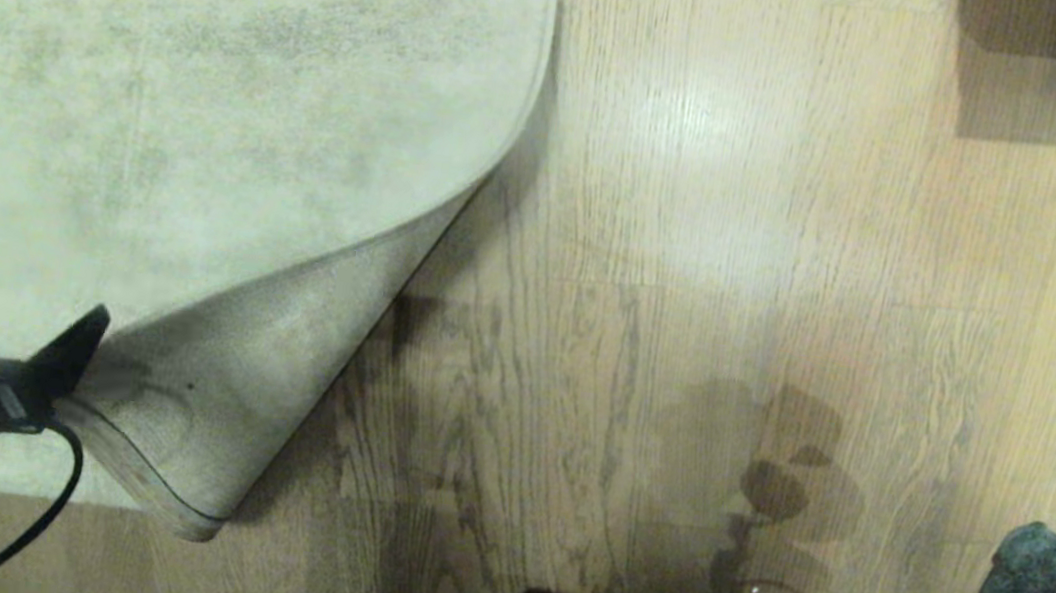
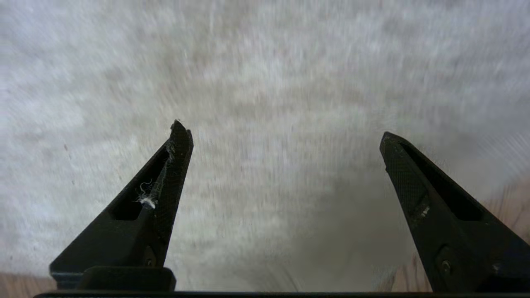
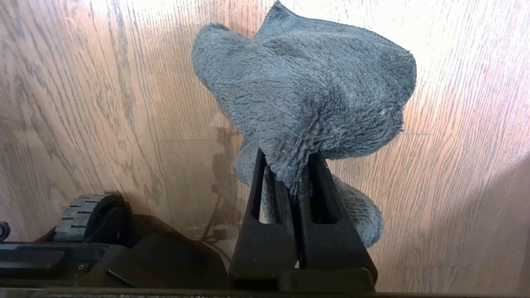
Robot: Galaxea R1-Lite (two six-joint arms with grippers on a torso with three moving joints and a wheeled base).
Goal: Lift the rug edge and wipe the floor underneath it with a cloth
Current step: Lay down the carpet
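On the left of the scene lay the rug (image 1: pixel 212 76), its near right corner folded back over itself, tan backing (image 1: pixel 247 373) turned up, bound edge curling along the fold. Beyond that corner, to the right, stretched the floor (image 1: pixel 694 257), bare wood-grain planks with a bright sheen farther off. At the near left hovered the left gripper (image 1: pixel 21 320), just over the rug beside the fold, fingers (image 2: pixel 174 165) spread wide with nothing between them, only pile below. At the near right edge hung the cloth (image 3: pixel 306 99), pinched at one bunched end by the right gripper (image 3: pixel 290 174), fingers clenched on it above the planks. Nearest, at the bottom centre, showed a wheel (image 3: pixel 78 215) of the base.
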